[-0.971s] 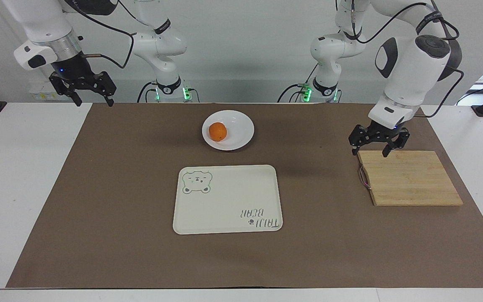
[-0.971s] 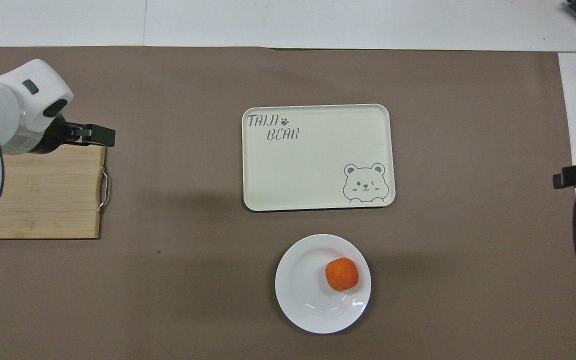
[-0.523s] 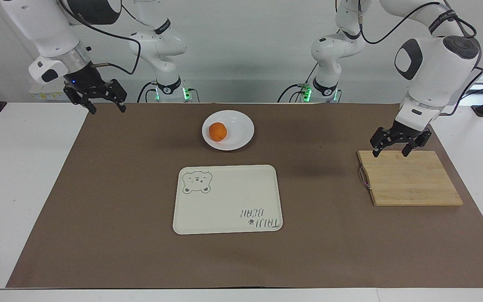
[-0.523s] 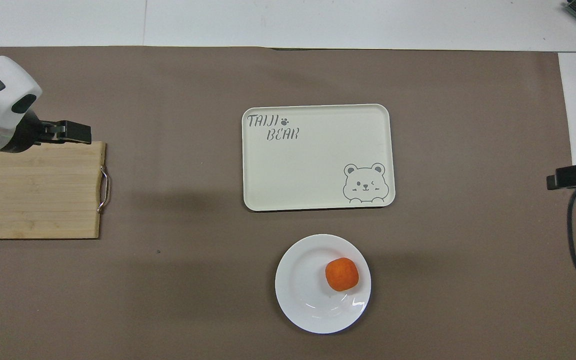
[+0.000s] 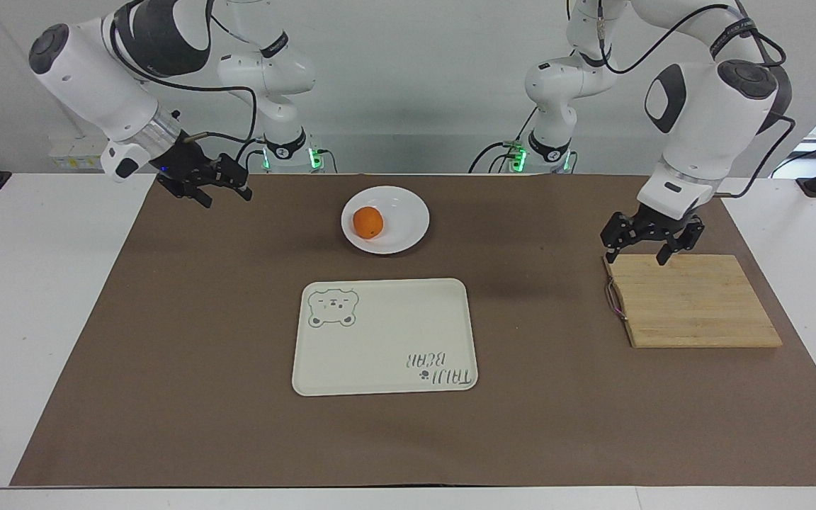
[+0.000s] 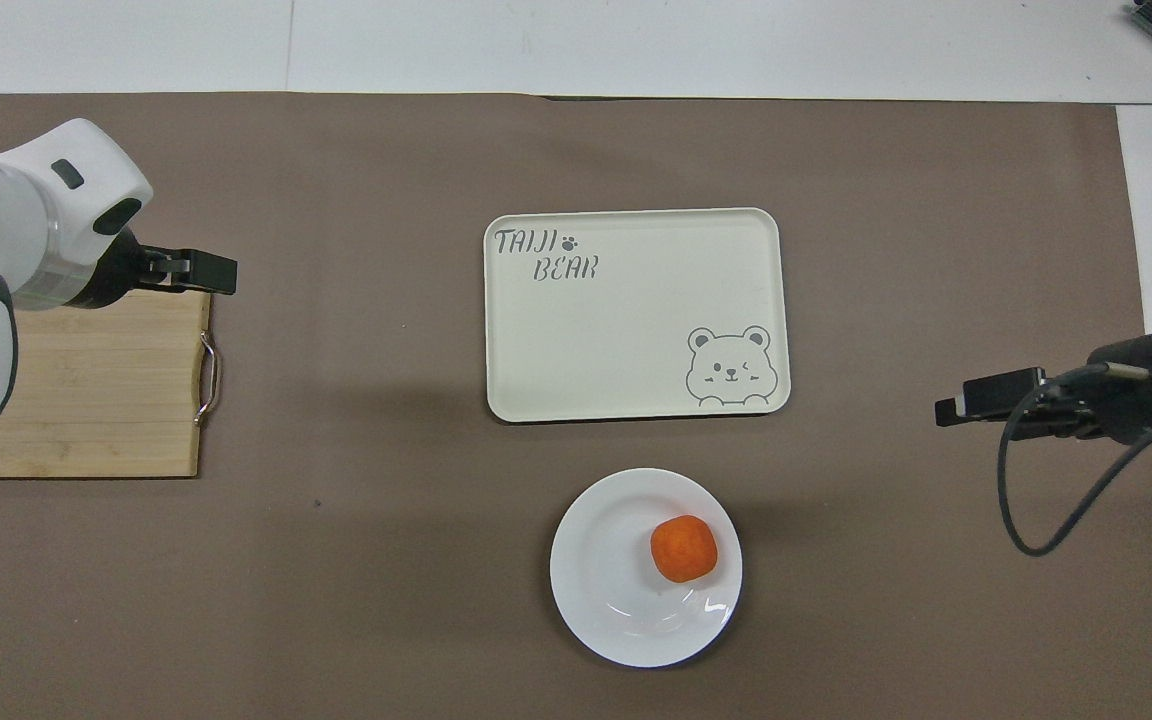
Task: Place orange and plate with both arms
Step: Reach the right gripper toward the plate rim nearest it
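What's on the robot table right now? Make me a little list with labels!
orange: sitting on the plate
plate: on the brown mat, nearer to the robots than the tray
tray: cream, bear drawing, nothing on it
cutting board: wooden, at the left arm's end
left gripper: open, over the cutting board's corner
right gripper: open, holding nothing, up over the mat

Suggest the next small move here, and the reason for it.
Probably bring the right end effector over the plate, since the orange sits on it, untouched. That end effector is open, up over the brown mat toward the right arm's end. The left end effector, also open, hovers over the cutting board, holding nothing.
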